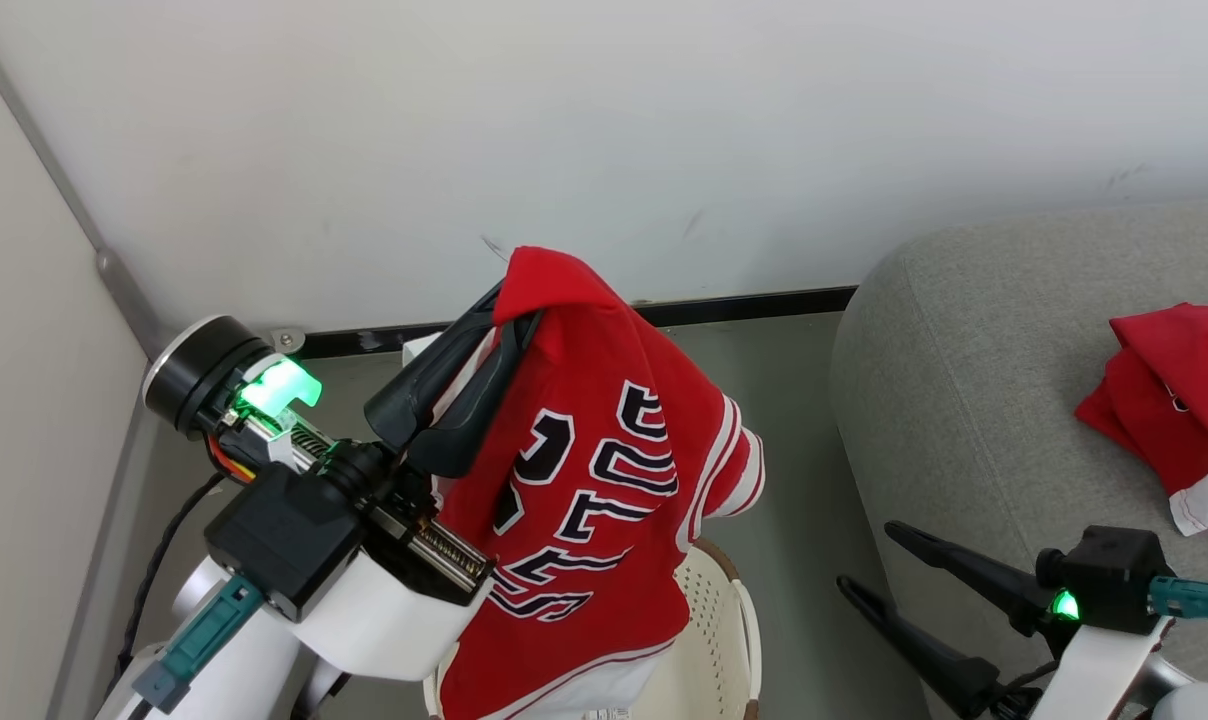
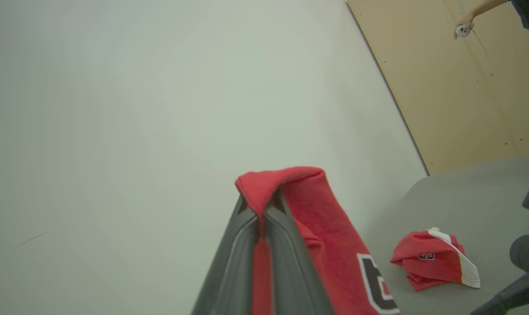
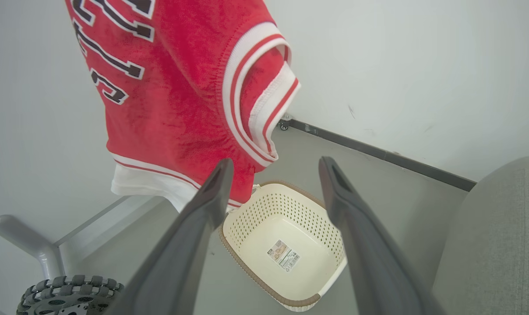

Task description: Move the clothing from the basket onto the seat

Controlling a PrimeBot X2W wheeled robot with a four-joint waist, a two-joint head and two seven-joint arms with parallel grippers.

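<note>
Left gripper (image 1: 509, 312): its fingers are pressed together on a fold at the top of the lettered garment (image 1: 604, 450), so the rest of the cloth hangs free beneath the pinch.
Lettered garment: it dangles in the air above the basket (image 1: 736, 600), with its white hem low near the rim. The high hold probably serves to clear the trailing hem of the basket wall.
Right gripper (image 1: 869, 558): its fingers are spread and grip nothing. It sits low beside the front of the seat (image 1: 964, 400), apart from the cloth, and appears to be on standby.
Basket: it stands on the floor close to the wall. In the right wrist view its inside is bare apart from a barcode sticker (image 3: 285, 255).
Second garment (image 1: 1174, 400): it lies crumpled on top of the seat, well apart from both grippers, so its share of the task looks already done.
Seat: it stands to the robot's right of the basket, with open grey fabric around the second garment.
Step in hand: judged to be the carry across to the seat, with release to follow.
Risk: with only a small fold pinched, the cloth could slip out.
</note>
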